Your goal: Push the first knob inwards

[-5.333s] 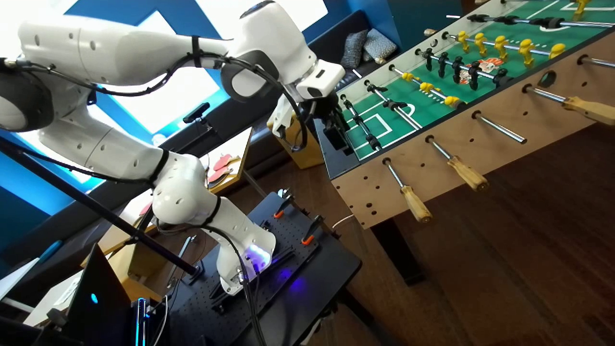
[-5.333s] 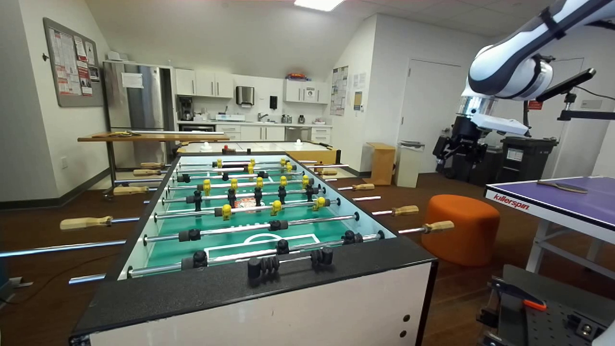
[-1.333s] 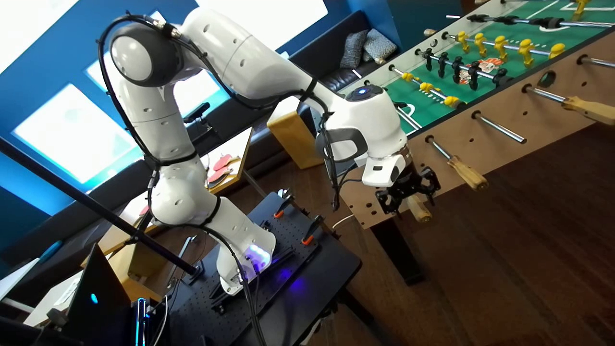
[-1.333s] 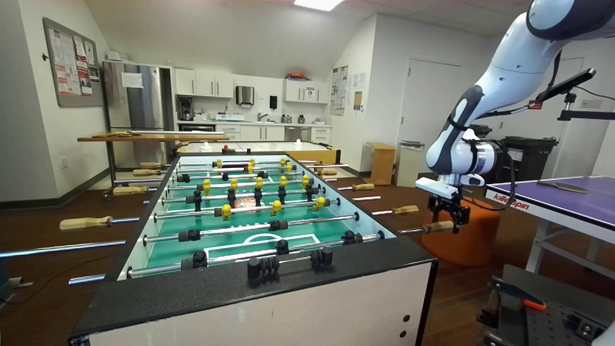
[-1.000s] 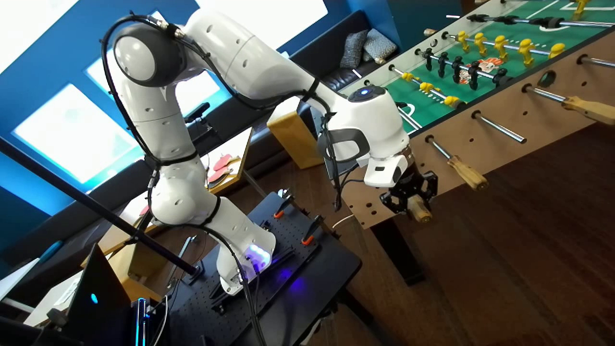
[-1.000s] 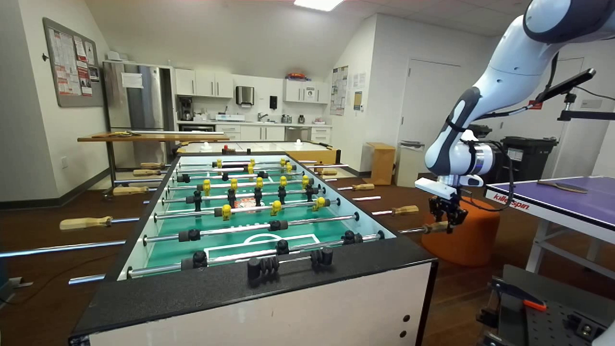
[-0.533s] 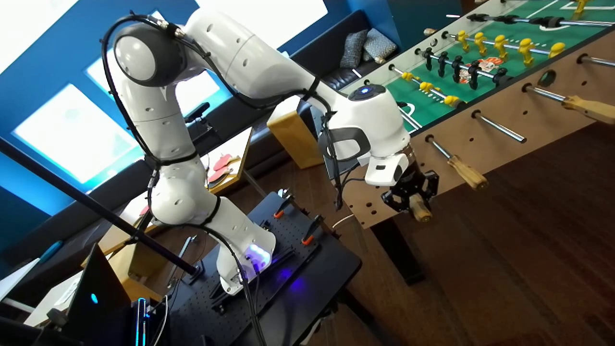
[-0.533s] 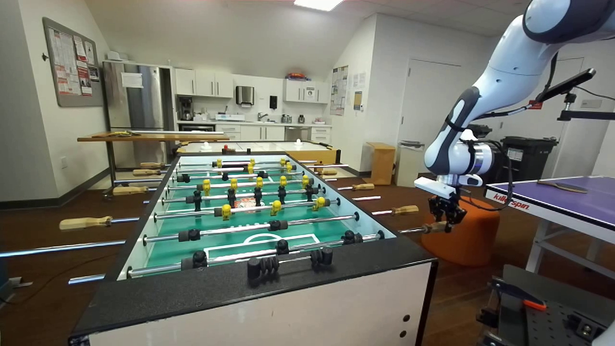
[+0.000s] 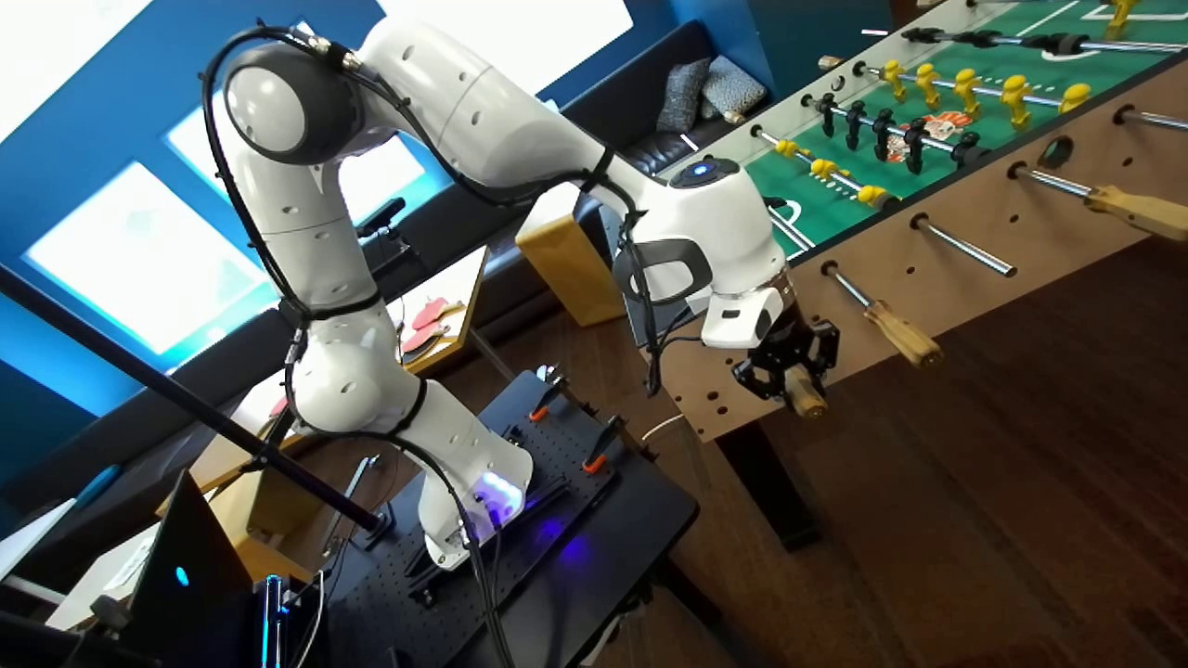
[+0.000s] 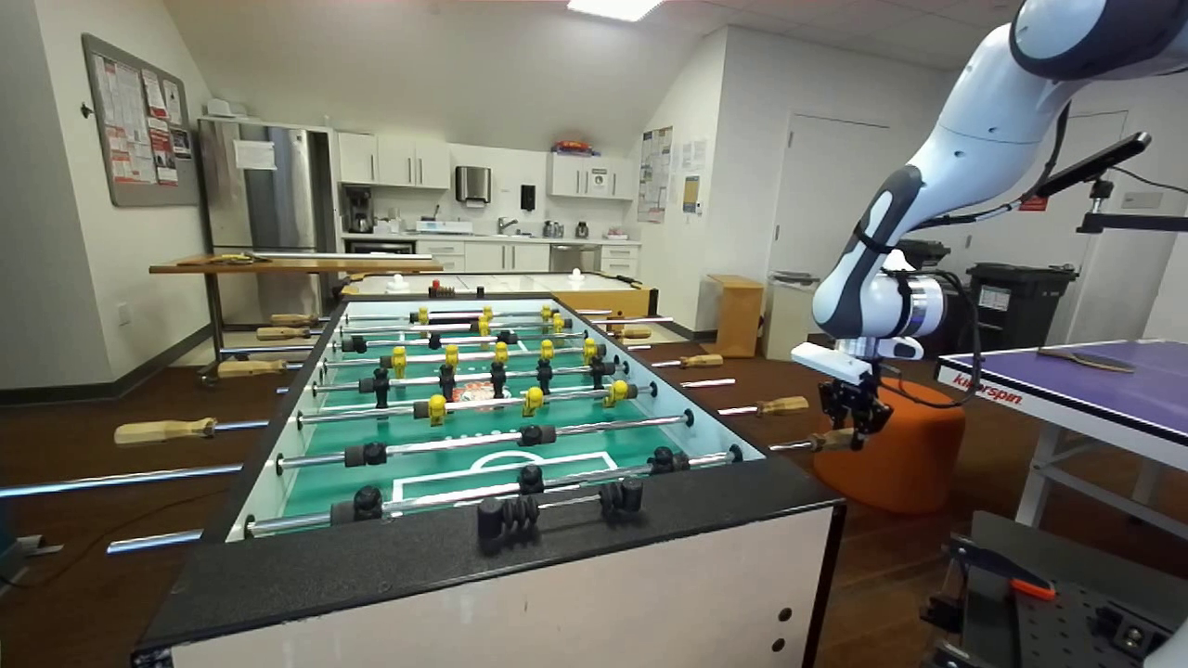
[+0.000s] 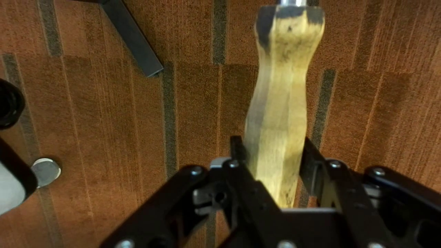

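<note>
I had the striped brown floor on camera, foosball table and orange stool standing on it, black beads along the table's rim.

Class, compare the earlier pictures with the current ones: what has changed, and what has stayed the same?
The gripper has come down and closed on the first knob. The knob has slid slightly inwards: the rod's far end sticks out further on the opposite side, and its black figures have shifted the same way. The neighbouring handle and orange stool have stayed put.
</note>
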Controlling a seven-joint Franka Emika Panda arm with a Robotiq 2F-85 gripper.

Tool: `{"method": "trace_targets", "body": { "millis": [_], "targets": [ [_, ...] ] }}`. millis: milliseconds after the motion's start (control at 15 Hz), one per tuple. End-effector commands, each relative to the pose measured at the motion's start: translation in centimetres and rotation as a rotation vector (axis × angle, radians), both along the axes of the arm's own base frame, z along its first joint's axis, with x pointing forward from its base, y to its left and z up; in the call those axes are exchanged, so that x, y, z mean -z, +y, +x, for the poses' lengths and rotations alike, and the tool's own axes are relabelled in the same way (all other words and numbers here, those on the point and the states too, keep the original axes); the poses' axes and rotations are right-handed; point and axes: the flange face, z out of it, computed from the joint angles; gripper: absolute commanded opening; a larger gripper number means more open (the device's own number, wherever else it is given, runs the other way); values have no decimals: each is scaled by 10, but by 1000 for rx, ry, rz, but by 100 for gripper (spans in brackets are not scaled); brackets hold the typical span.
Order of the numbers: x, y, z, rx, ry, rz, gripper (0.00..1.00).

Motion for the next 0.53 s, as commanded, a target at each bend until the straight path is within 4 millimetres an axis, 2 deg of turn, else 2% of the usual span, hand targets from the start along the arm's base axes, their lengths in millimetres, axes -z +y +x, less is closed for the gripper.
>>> {"method": "trace_targets", "body": {
  "millis": [0, 467],
  "targets": [
    [-20, 30, 24, -69, -46, -5, 16],
    [-25, 68, 50, -80, -56, -4, 16]
  ]
}}
